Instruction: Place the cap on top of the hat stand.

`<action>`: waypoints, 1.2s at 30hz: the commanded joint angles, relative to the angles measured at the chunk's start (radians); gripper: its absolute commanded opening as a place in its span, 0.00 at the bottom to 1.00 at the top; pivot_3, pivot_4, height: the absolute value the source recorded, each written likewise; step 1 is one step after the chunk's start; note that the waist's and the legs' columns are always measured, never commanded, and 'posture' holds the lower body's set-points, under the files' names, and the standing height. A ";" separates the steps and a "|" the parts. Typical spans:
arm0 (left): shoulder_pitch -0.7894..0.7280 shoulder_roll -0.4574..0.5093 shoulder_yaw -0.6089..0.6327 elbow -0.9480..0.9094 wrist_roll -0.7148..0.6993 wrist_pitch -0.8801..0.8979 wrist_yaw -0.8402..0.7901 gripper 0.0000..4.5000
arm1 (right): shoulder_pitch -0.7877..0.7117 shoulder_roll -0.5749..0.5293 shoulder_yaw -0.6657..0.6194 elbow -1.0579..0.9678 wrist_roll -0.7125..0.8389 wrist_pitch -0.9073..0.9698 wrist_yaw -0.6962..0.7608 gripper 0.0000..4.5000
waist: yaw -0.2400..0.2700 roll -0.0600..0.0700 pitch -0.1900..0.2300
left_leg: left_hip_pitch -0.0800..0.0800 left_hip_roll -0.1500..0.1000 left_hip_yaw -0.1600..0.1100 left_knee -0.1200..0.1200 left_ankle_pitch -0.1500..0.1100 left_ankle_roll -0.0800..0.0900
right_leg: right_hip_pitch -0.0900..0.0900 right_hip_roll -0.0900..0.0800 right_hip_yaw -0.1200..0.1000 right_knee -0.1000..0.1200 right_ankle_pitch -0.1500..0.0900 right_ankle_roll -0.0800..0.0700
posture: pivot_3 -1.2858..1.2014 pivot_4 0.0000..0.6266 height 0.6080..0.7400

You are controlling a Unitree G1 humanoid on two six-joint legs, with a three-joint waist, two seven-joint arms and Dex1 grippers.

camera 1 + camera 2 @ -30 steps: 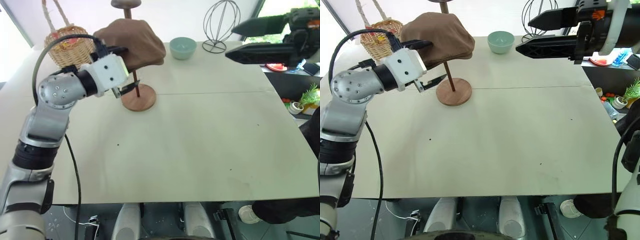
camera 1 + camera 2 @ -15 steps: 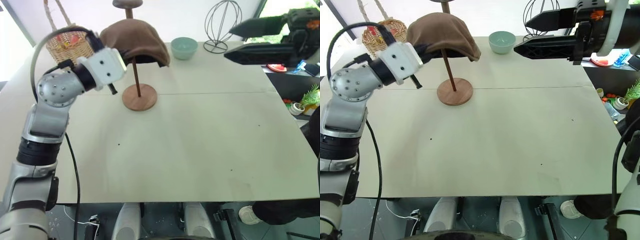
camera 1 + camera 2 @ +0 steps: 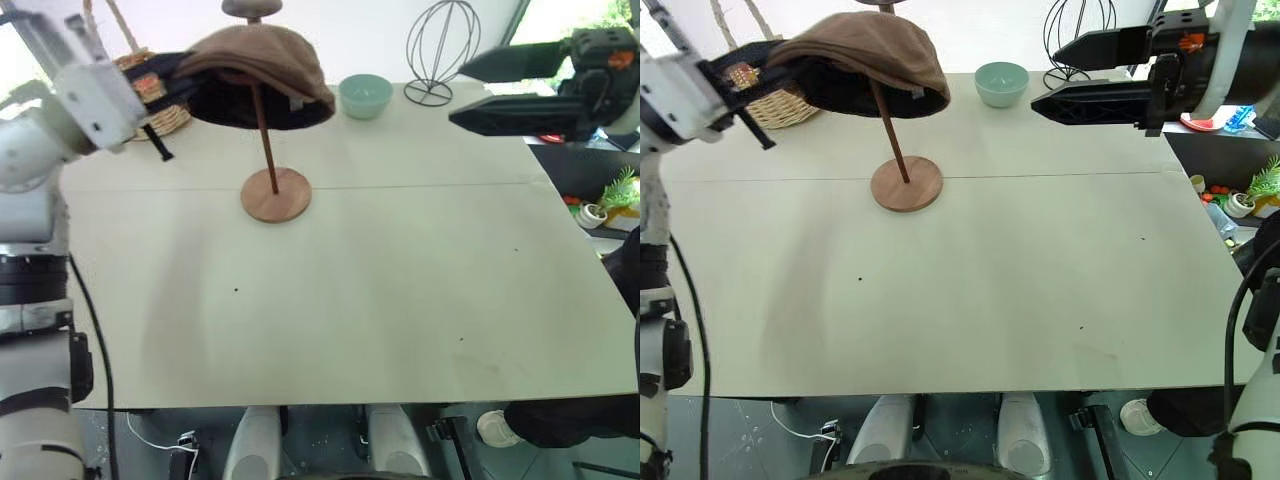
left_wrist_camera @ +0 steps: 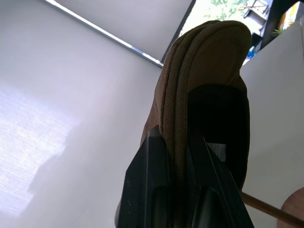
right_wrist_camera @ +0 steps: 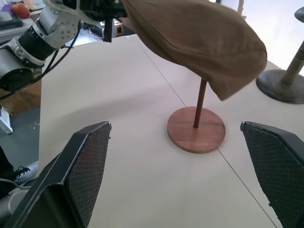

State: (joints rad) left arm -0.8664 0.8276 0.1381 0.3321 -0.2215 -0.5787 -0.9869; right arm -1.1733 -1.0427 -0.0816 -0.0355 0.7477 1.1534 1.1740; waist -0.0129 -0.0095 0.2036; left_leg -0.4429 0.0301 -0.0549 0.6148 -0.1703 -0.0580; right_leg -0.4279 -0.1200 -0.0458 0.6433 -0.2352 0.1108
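The left gripper is pinching the edge of the cap, holding it over the hat stand left of the table's middle. The right gripper is hovering at the far right, fingers spread wide.

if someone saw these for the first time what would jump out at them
The brown cap draped over the top of the reddish wooden hat stand, just left of the table's middle, with the left gripper shut on the cap's edge. Next, the right gripper, open in the air at the far right, near the teal bowl and the wire globe stand.
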 commanded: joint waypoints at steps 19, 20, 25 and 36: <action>-0.081 0.012 -0.024 0.542 -0.108 -0.568 -0.380 0.01 | 0.023 -0.057 -0.036 -0.044 0.024 0.004 -0.026 1.00 | -0.002 0.000 0.000 | 0.000 0.001 0.000 0.000 0.000 0.000 | 0.000 0.000 0.000 0.001 0.000 0.000 | 0.52 0.24 0.91; -0.082 0.016 -0.025 0.560 -0.097 -0.575 -0.371 0.01 | 0.022 -0.057 -0.035 -0.040 0.023 0.001 -0.027 1.00 | -0.002 0.000 0.000 | 0.000 0.001 0.000 0.000 0.000 0.000 | 0.000 0.000 0.000 0.001 0.000 0.000 | 0.52 0.24 0.91; -0.056 0.023 -0.032 0.552 -0.094 -0.565 -0.346 0.37 | 0.026 -0.047 -0.025 -0.025 0.011 -0.016 -0.030 1.00 | -0.002 0.000 0.000 | 0.000 0.001 0.000 0.000 0.000 0.000 | 0.000 0.000 0.000 0.001 0.000 0.000 | 0.52 0.24 0.91; 0.212 0.116 0.013 0.116 -0.092 -0.158 -0.151 0.98 | 0.044 -0.025 -0.007 0.012 -0.007 -0.059 -0.015 1.00 | -0.008 0.000 0.000 | 0.000 0.001 0.000 -0.001 0.000 0.000 | -0.001 0.000 0.000 0.001 0.000 0.000 | 0.52 0.24 0.91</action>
State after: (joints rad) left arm -0.6743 0.9104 0.1091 0.5359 -0.2954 -0.8164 -1.1777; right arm -1.1224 -1.0611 -0.0775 -0.0217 0.7460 1.1161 1.1512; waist -0.0212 -0.0092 0.2035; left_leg -0.4426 0.0314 -0.0545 0.6137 -0.1704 -0.0581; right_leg -0.4289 -0.1198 -0.0454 0.6442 -0.2352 0.1104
